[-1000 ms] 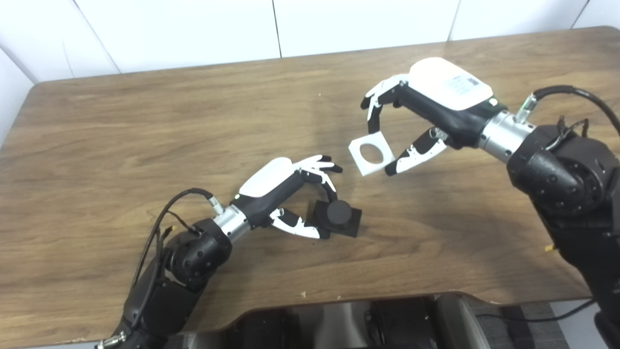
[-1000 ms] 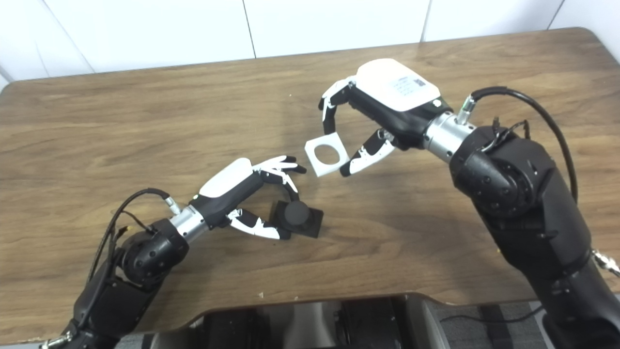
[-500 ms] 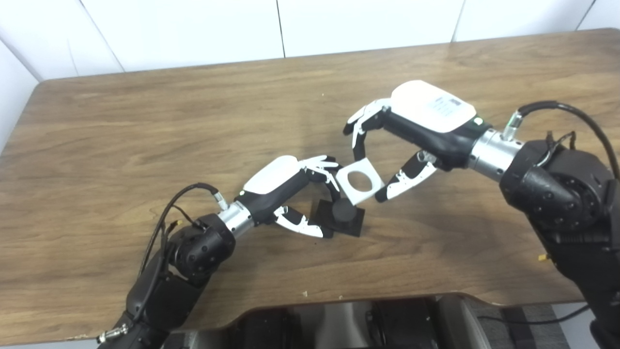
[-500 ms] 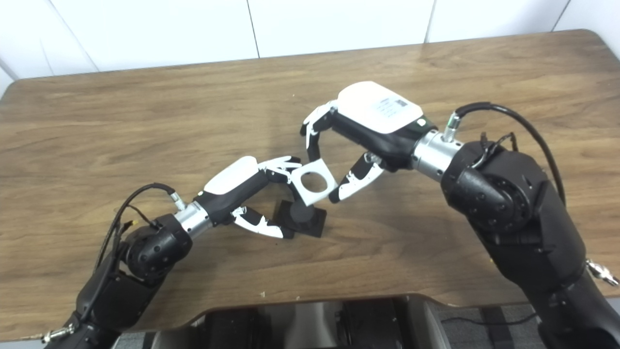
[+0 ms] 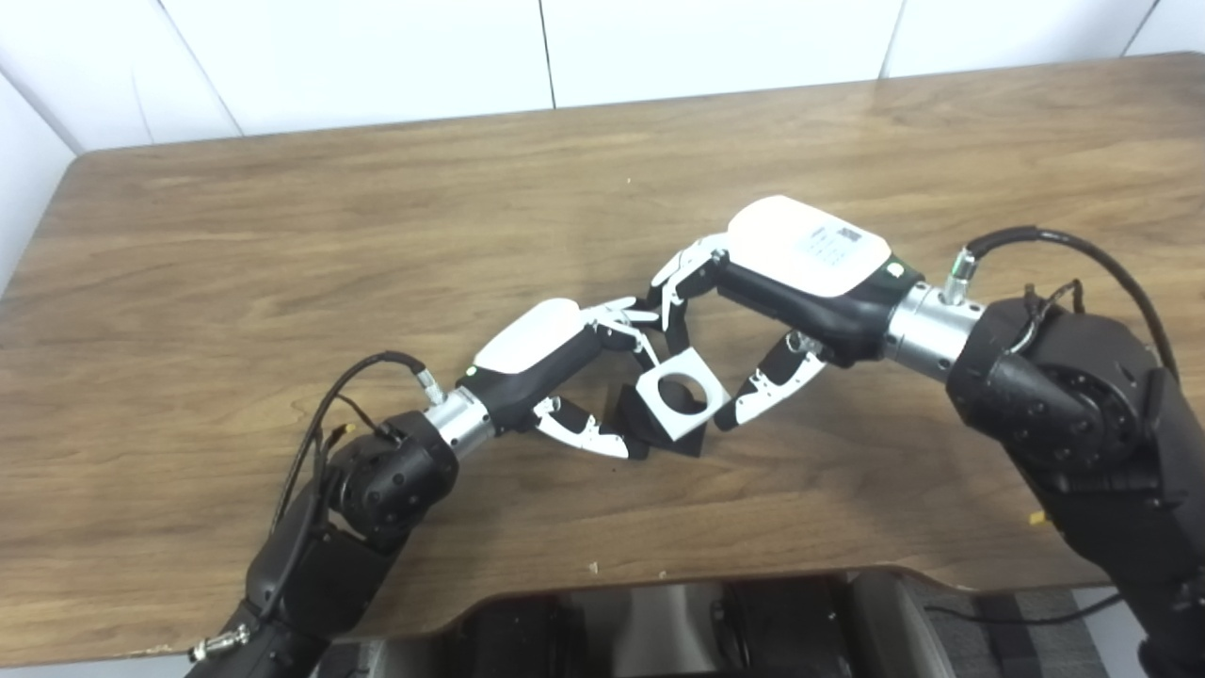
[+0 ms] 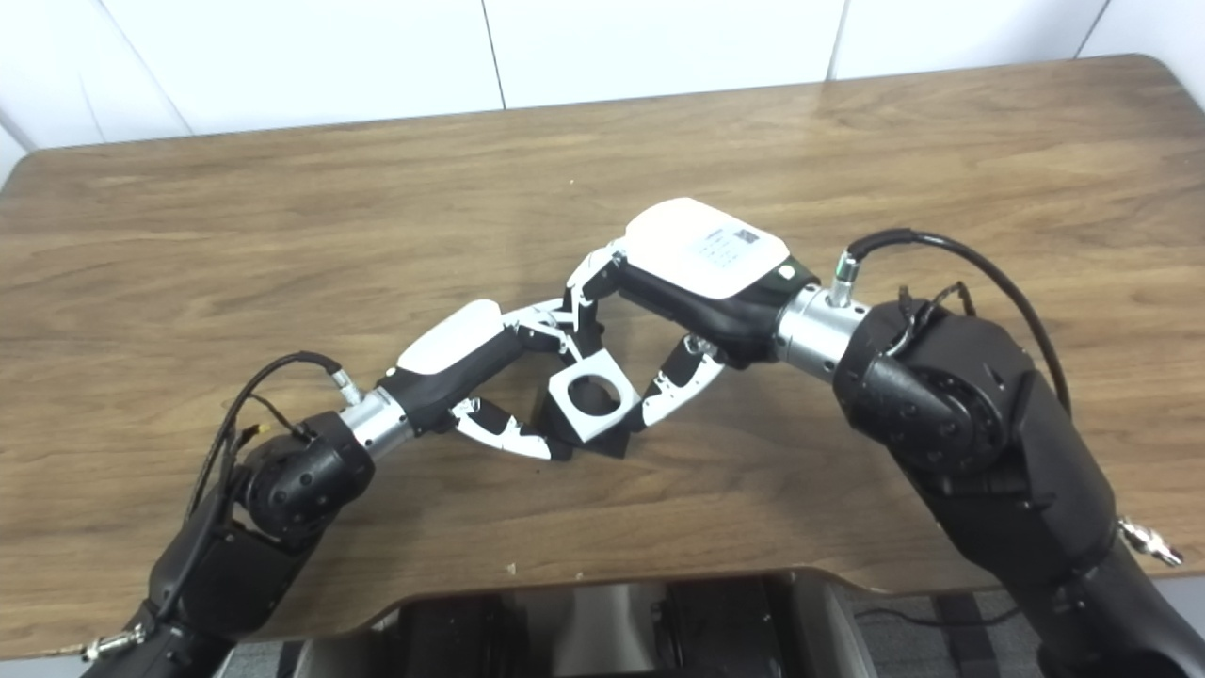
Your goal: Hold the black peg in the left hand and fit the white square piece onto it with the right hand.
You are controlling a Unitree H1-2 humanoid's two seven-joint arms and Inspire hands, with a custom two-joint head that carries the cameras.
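The black peg [image 5: 629,424] stands on its square black base on the table, mostly covered from above. My left hand [image 5: 574,363] is shut on that base, thumb in front and fingers behind. The white square piece [image 5: 680,407] with a round hole hangs tilted right over the peg, and dark peg shows through the hole. My right hand [image 5: 753,315] is shut on the white piece, pinching it between fingers above and thumb at its right edge. I cannot tell whether the piece touches the peg.
The wooden table [image 5: 282,235] stretches to a white wall behind. Its front edge has a curved cutout near my body. Cables loop off both forearms.
My right hand has carried the white square piece down and to the left, from up right of the peg to directly over it. My left hand has stayed on the peg base.
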